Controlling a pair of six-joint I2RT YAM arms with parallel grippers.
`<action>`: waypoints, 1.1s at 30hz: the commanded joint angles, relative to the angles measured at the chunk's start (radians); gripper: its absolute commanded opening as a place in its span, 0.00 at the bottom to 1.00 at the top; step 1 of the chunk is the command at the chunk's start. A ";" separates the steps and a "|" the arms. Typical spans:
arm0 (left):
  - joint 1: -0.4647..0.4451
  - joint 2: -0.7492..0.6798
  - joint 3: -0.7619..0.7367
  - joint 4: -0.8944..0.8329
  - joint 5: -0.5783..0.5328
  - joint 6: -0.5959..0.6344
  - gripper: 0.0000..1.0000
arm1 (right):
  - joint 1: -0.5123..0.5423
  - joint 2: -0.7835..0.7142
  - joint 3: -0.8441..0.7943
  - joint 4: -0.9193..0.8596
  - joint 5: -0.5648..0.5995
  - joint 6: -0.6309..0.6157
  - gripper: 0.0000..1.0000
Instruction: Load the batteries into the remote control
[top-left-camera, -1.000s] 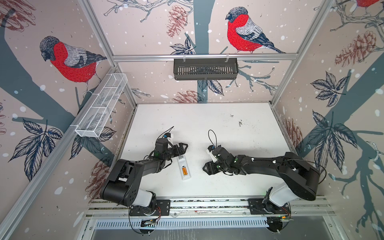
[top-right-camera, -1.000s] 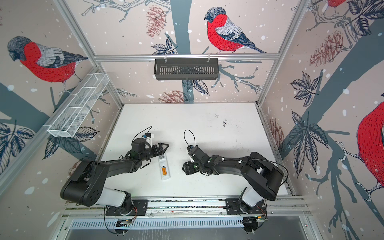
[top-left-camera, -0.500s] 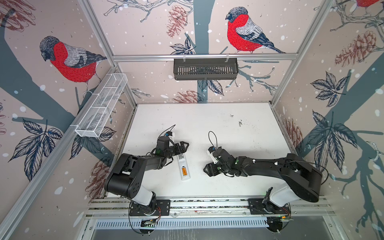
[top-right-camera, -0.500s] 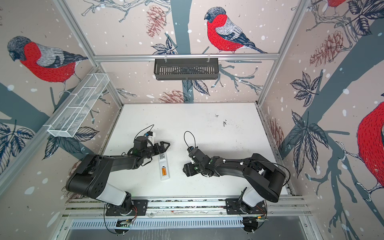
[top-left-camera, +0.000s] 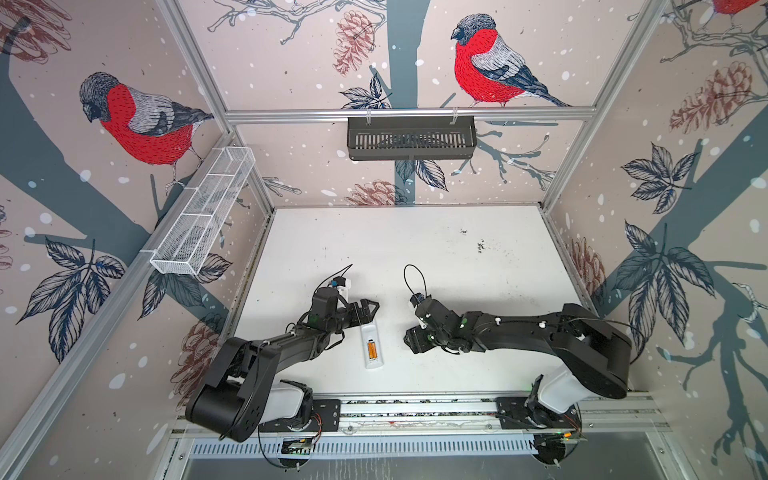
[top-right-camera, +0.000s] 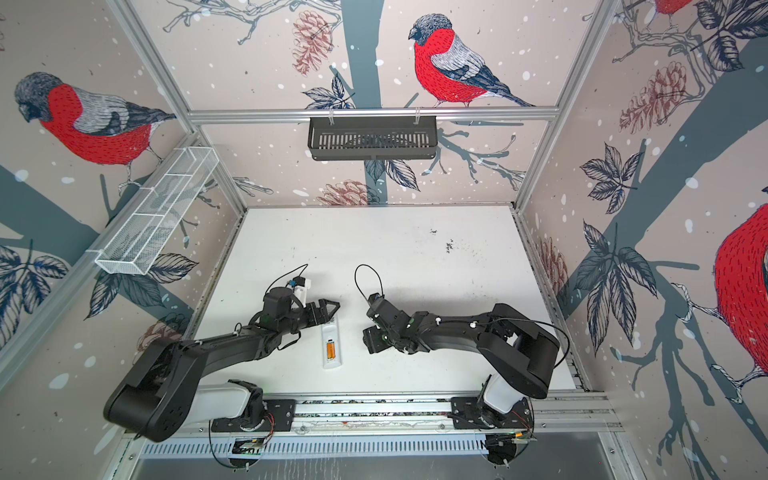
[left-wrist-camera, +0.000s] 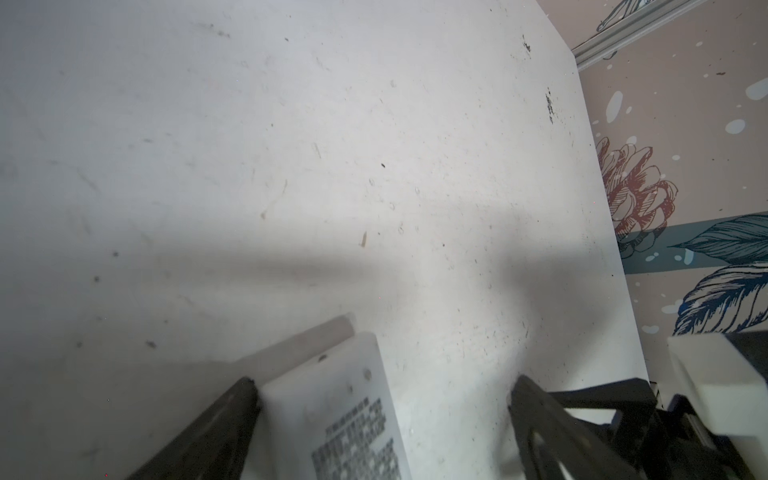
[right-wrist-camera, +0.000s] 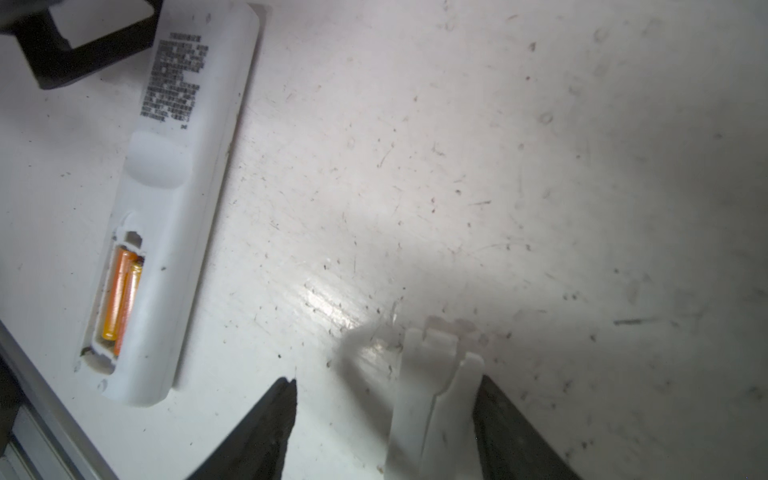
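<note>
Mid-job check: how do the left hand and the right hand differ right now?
The left hand straddles the remote control's printed end, one finger against its edge; the right hand sits beside the remote, apart from it. The right hand has a small white plastic cover between its fingers, close against one; the left hand has only the remote. Both are open, clamping nothing.

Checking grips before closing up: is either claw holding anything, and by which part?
Nothing is gripped. The left claw stands open astride the remote control; the white cover lies against one finger of the open right claw.
</note>
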 joint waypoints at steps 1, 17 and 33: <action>-0.011 -0.074 -0.025 -0.080 -0.013 -0.010 0.95 | 0.012 0.024 0.007 -0.159 0.051 0.033 0.68; -0.124 -0.381 -0.076 -0.404 -0.047 -0.134 0.95 | 0.057 -0.005 0.022 -0.255 0.116 0.067 0.72; -0.396 -0.412 -0.095 -0.381 -0.037 -0.380 0.96 | 0.051 -0.017 0.010 -0.247 0.092 0.018 0.71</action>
